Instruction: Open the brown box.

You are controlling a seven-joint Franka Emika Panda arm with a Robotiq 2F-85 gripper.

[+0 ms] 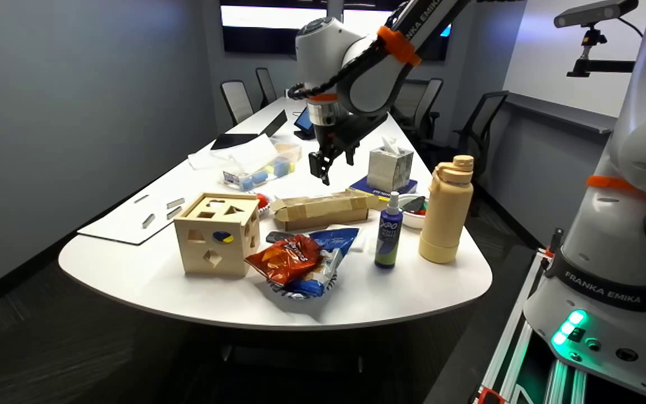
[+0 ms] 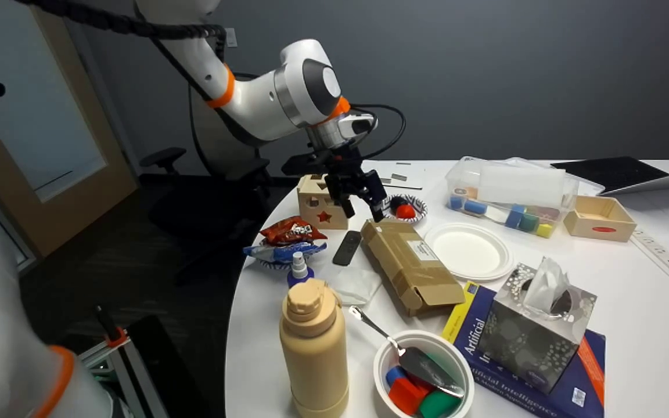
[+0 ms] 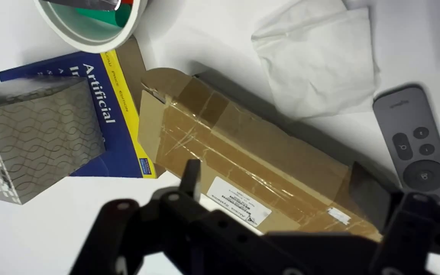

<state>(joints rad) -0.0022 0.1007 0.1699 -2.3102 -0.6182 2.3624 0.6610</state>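
Brown box (image 2: 409,266) lies on tabletop (image 1: 132,269), between paper plate (image 2: 469,251) and napkin (image 3: 319,65). Jaws wide apart above, nothing held. Risk: tape (image 3: 220,156) running lengthwise may not give, so tugging would just drag whole box; hard squeeze could crush it. Long axis runs from wooden cube (image 1: 210,244) side toward blue book (image 3: 117,147); end with loose flap (image 2: 443,294) points at blue book.

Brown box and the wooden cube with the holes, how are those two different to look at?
The brown box is long and low, while the wooden cube is taller and more compact. The brown box is darker cardboard with a white label; the wooden cube is pale, with shaped cut-outs instead. Both are straight-sided and sit on the white table.
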